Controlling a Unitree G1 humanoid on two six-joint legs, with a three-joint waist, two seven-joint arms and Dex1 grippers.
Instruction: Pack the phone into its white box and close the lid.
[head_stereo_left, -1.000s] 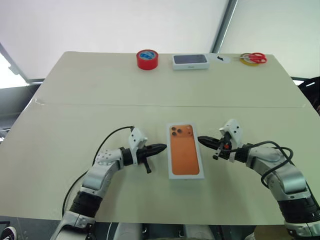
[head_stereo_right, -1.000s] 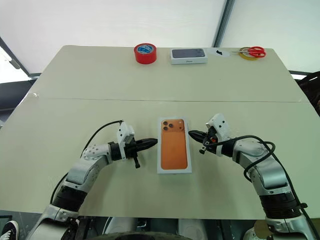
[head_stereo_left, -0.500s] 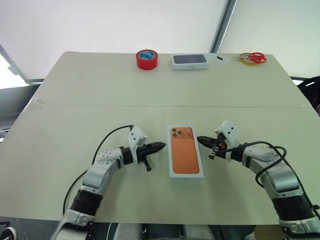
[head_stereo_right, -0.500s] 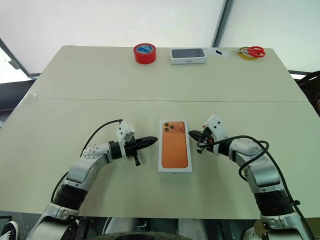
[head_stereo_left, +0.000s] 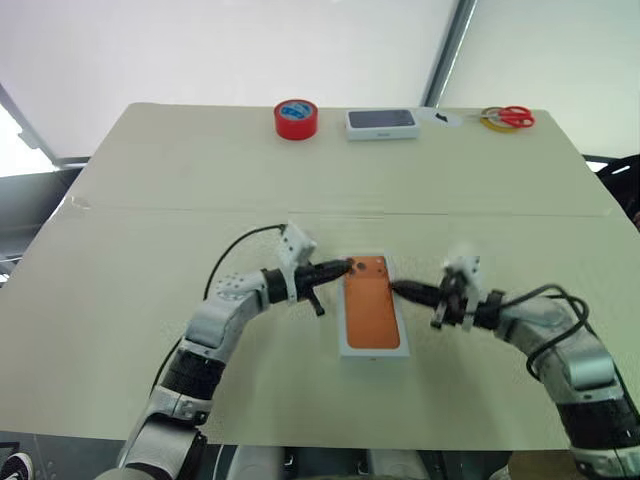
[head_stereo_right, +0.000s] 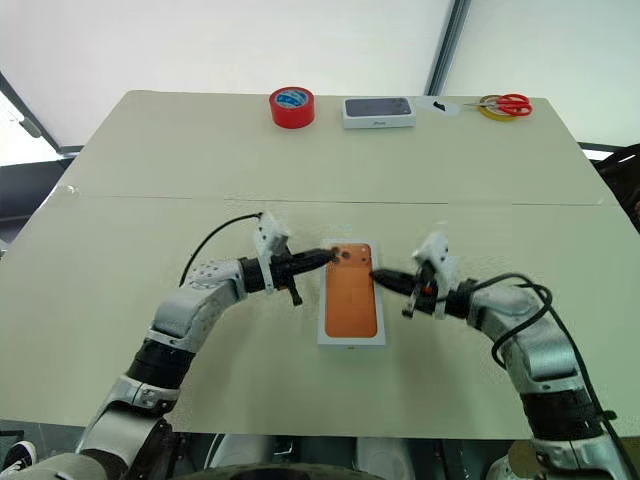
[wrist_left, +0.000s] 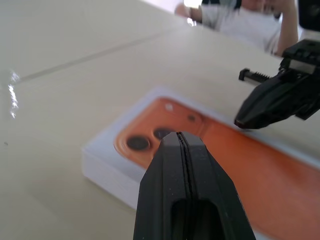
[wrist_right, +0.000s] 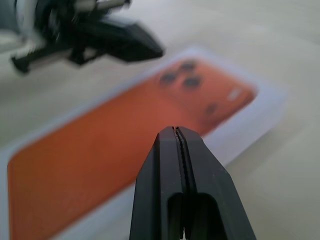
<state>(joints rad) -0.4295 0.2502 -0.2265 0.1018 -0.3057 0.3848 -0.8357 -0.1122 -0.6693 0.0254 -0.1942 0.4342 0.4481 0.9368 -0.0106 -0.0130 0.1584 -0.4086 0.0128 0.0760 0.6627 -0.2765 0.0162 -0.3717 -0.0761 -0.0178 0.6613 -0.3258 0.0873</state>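
Observation:
The lid (head_stereo_left: 370, 312), white with an orange phone printed on top, lies flat near the table's front and covers the white box, whose base is hidden under it. The phone itself is hidden. My left gripper (head_stereo_left: 345, 266) is shut and empty, with its tip over the lid's far left corner beside the printed lenses (wrist_left: 140, 142). My right gripper (head_stereo_left: 396, 288) is shut too, holds nothing, and points at the lid's right edge. In the left wrist view the right gripper's black tip (wrist_left: 250, 116) hovers just above the orange print.
At the table's far edge stand a red tape roll (head_stereo_left: 296, 118), a small dark-topped white box (head_stereo_left: 381, 122), and red-handled scissors (head_stereo_left: 512, 117) on a yellow tape ring. A seam (head_stereo_left: 150, 209) crosses the table. A person (wrist_left: 240, 15) sits to the right of the table.
My left gripper has moved right and away from me, from beside the box onto the lid's far left corner. My right gripper has shifted slightly nearer, along the lid's right edge. The box has stayed put.

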